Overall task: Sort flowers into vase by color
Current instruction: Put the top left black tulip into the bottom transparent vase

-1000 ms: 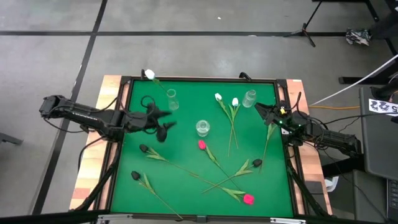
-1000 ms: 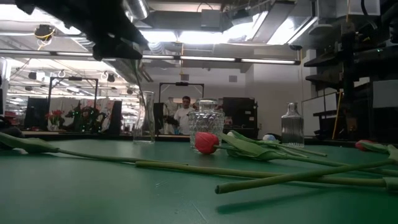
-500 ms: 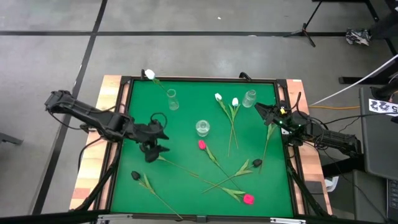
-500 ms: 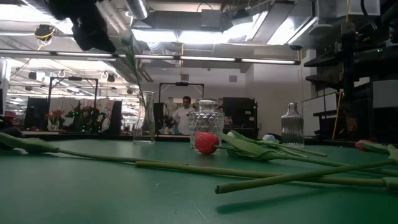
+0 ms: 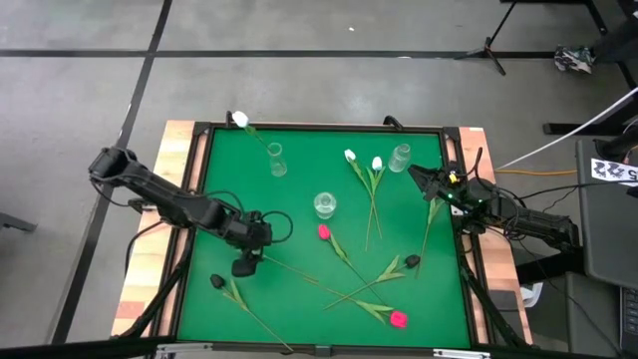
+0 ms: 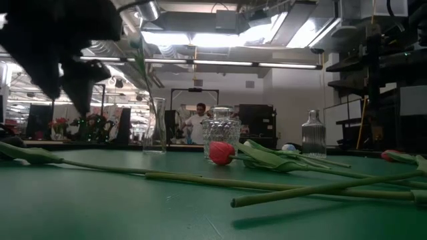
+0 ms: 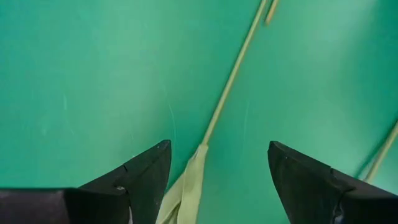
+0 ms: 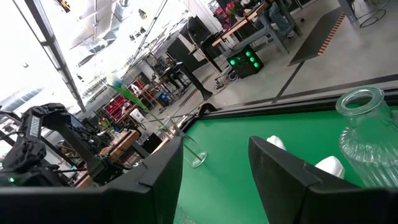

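Note:
My left gripper (image 5: 242,265) (image 7: 217,146) hangs open over the near-left part of the green table, pointing steeply down. Its fingers stand on either side of a tulip's thin stem (image 7: 231,84) and pale leaf (image 7: 186,190), which lie flat on the mat; that flower's head is hidden under the gripper. Another black tulip (image 5: 216,282) lies nearer the front edge. Two white tulips (image 5: 364,160), two pink ones (image 5: 323,231) (image 5: 399,319) and a third black one (image 5: 413,261) lie on the mat. A white tulip (image 5: 239,120) stands in the slim vase (image 5: 275,160). My right gripper (image 5: 412,171) (image 8: 216,142) waits open at the right edge.
A round glass vase (image 5: 324,205) stands mid-table and a bottle-shaped one (image 5: 400,158) at the far right. Long stems (image 5: 349,284) cross one another in the near middle. A raised dark rim (image 5: 319,128) frames the mat. A person stands in the room behind.
My left gripper has swung from the table's left middle toward the near edge and come down, tipping from nearly level to pointing steeply down over the black tulip's stem. It has stayed open. No flower has moved.

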